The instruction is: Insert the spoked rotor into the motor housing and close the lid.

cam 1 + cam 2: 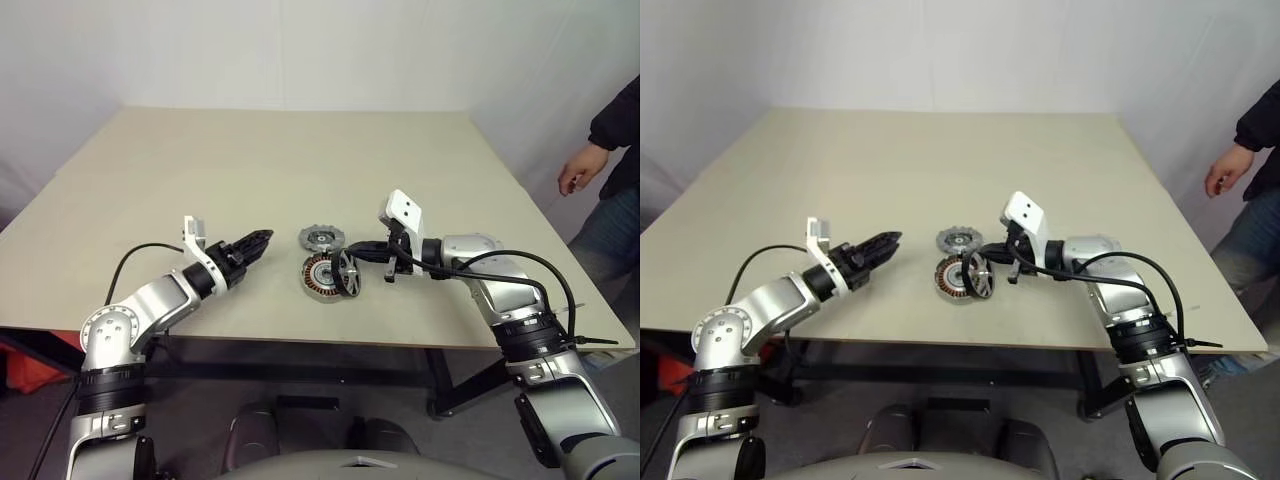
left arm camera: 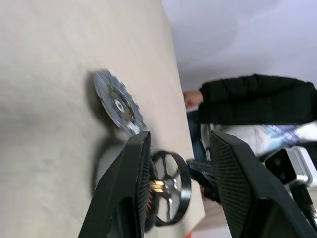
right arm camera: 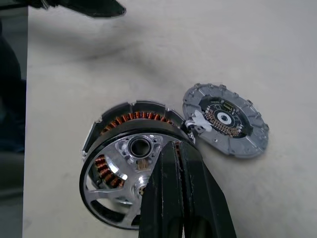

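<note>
Gripping the silvery spoked rotor (image 3: 116,191) tilted over the copper-wound motor housing (image 3: 126,119), the right gripper (image 1: 357,258) is clamped; notched grey lid (image 1: 320,238) lies beside; left gripper (image 1: 262,240) hangs part-open, empty.

**No readable text in view**

No word, label, brand, number or sign can be read anywhere in these pictures. The lid (image 3: 225,120) carries a dark ring of tiny parts around its hub, but any marks on it are too small to make out. The motor housing (image 3: 130,120), the spoked rotor (image 3: 120,184) and the table (image 1: 300,170) bear no lettering that shows.
</note>
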You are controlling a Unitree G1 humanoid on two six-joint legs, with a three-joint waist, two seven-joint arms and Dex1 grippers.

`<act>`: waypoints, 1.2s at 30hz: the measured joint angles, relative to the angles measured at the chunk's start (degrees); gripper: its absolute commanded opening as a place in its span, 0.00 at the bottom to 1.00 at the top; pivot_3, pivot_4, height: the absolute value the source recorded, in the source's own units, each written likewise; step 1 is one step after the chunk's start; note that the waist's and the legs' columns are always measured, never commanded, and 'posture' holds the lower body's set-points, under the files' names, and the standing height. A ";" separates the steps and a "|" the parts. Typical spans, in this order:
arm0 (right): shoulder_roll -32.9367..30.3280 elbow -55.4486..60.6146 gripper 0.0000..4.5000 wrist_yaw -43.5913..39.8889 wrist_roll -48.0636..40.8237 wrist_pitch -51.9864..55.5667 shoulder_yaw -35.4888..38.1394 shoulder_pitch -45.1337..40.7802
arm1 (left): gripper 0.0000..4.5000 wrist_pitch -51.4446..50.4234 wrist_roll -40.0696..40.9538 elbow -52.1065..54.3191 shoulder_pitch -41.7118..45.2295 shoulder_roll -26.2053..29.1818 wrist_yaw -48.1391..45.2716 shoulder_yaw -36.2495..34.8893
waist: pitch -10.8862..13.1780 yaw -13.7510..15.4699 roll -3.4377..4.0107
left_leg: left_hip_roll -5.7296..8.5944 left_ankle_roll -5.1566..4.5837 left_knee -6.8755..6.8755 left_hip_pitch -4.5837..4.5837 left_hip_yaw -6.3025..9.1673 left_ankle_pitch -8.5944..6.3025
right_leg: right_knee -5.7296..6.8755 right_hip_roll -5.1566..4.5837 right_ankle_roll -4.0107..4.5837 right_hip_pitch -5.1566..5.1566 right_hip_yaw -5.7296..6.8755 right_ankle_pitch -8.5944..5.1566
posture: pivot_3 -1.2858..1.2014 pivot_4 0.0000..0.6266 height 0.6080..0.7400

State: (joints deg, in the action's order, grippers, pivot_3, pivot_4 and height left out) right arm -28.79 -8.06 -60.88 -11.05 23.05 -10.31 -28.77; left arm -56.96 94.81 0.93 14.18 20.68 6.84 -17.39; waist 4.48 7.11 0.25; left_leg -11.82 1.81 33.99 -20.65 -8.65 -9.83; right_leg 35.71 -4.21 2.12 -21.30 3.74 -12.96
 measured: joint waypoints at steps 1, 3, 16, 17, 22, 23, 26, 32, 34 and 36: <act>0.00 -1.10 0.00 -0.04 0.37 -0.28 -0.21 0.00 | 0.44 0.39 -0.07 0.00 0.00 0.48 0.00 -0.49 | 0.00 0.03 0.00 | 0.00 0.00 0.00 0.00 0.01 0.00 | 0.00 0.00 0.00 0.00 0.00 0.00 | 0.52 0.00 1.00; 0.03 -2.53 0.00 -0.19 0.61 -0.35 -0.49 0.00 | 0.44 0.89 -0.15 0.00 0.02 1.25 -0.01 -1.30 | 0.00 0.02 0.00 | 0.01 0.00 0.00 -0.01 0.01 0.00 | 0.00 0.00 0.00 -0.01 0.00 0.00 | 0.52 0.00 1.00; 5.54 -3.70 0.00 1.20 0.58 -0.31 -1.34 -3.28 | 0.44 2.96 -4.65 -5.89 3.17 7.36 -2.88 -6.60 | 0.00 -0.09 0.00 | 0.00 0.00 -0.01 0.01 0.02 0.00 | 0.01 0.01 0.00 -0.03 0.00 0.00 | 0.52 0.00 1.00; 5.94 -3.71 0.00 1.37 0.58 -0.29 -1.48 -3.66 | 0.44 2.99 -5.05 -6.42 3.44 7.52 -3.14 -7.11 | 0.00 -0.10 0.00 | 0.00 0.00 -0.01 0.01 0.02 0.00 | 0.01 0.01 0.00 -0.03 0.00 0.00 | 0.52 0.00 1.00; 7.35 -3.72 0.00 2.55 0.59 -0.07 -1.70 -4.60 | 0.44 3.44 -7.51 -9.50 4.38 9.19 -5.03 -9.41 | -0.01 -0.03 -0.02 | -0.01 0.01 -0.02 0.00 0.04 -0.01 | 0.01 0.00 0.01 -0.03 0.00 0.00 | 0.52 0.00 1.00; 7.49 -3.72 0.00 2.78 0.59 0.09 -1.70 -4.59 | 0.44 3.48 -8.10 -9.84 4.58 9.60 -5.34 -9.98 | 0.00 -0.03 -0.02 | -0.02 0.01 -0.02 0.00 0.04 -0.01 | 0.01 0.00 0.01 -0.02 0.00 0.00 | 0.52 0.00 1.00; 8.27 -3.71 0.00 3.74 0.58 0.75 -1.73 -4.49 | 0.44 3.48 -9.18 -11.09 5.47 10.31 -6.27 -11.29 | -0.01 -0.03 -0.02 | -0.02 0.01 -0.02 0.02 0.05 -0.01 | 0.01 0.00 0.01 -0.02 0.00 0.00 | 0.52 0.00 1.00; 8.32 -3.71 0.00 6.14 -0.29 2.56 -0.14 -4.78 | 0.44 3.26 -11.85 -13.10 5.83 10.27 -8.12 -12.03 | -0.01 0.02 -0.03 | -0.03 0.00 -0.02 0.01 0.06 -0.01 | 0.01 -0.03 0.01 0.00 -0.01 0.00 | 0.52 0.00 1.00; 7.02 -3.49 0.00 5.98 -0.34 2.59 0.54 -5.06 | 0.44 3.24 -12.56 -13.35 6.09 9.15 -8.60 -11.97 | -0.01 0.08 -0.03 | -0.02 0.01 -0.02 0.01 0.06 -0.01 | 0.01 -0.05 0.01 0.02 -0.01 0.00 | 0.52 0.00 1.00; 5.13 -3.15 0.00 5.81 -0.32 2.56 0.67 -5.04 | 0.44 3.16 -13.33 -13.54 6.23 8.08 -8.96 -11.82 | -0.01 0.10 -0.04 | -0.02 0.02 -0.02 0.01 0.06 0.00 | 0.00 -0.06 0.01 0.03 -0.01 0.00 | 0.52 0.00 1.00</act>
State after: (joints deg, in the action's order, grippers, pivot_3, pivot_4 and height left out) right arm -23.66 -11.21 -55.06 -11.37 25.61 -9.63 -33.81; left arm -53.80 81.48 -12.61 20.40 28.76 -2.13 -29.22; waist 4.47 7.21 0.22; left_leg -11.84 1.83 33.97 -20.63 -8.59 -9.83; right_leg 35.71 -4.28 2.13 -21.28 3.73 -12.96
